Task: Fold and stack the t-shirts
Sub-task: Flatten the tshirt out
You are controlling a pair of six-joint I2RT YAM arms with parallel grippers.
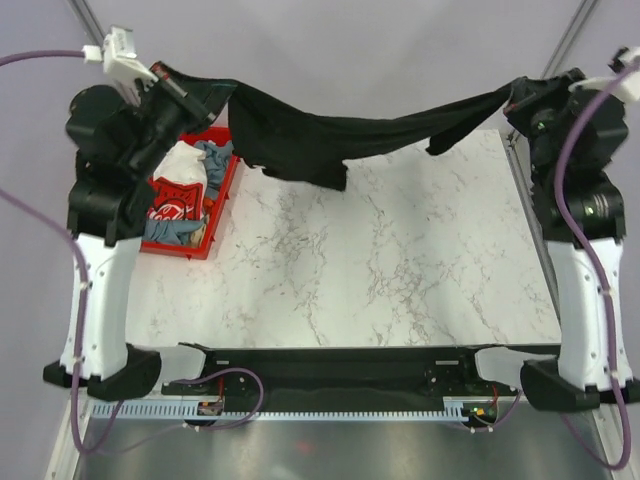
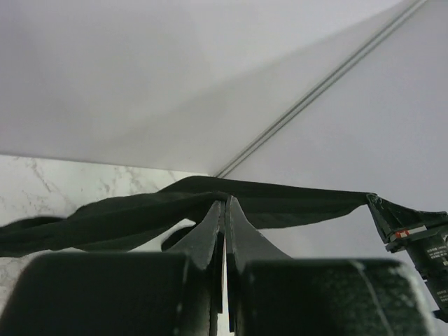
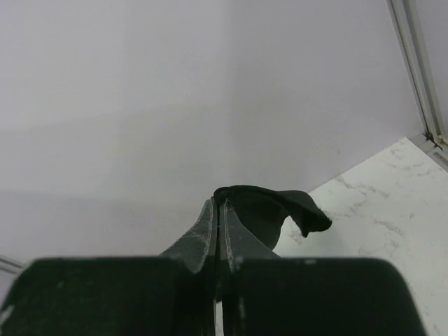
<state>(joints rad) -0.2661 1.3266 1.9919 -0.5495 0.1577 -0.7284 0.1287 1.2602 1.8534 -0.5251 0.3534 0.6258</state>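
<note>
Both clenched on black t-shirt (image 1: 330,140): left gripper (image 1: 205,85), right gripper (image 1: 515,96); long axis left-right above table (image 1: 400,260) far edge, sagging leftward.

T-shirt (image 1: 330,140) between left gripper (image 1: 212,86) and right gripper (image 1: 518,96), above table (image 1: 400,280); bin (image 1: 224,195) at table's left

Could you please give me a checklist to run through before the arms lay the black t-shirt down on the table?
1. Left gripper clamped on the black t-shirt: ok.
2. Right gripper clamped on the shirt's other end: ok.
3. Shirt spread flat between the grippers: not ok; it hangs bunched and sags in the middle.
4. Bare marble on the table beneath for laying it down: ok.
5. Lowest fold clear of the table: cannot tell.
6. Cloth free of the red bin: cannot tell from the top view.
</note>
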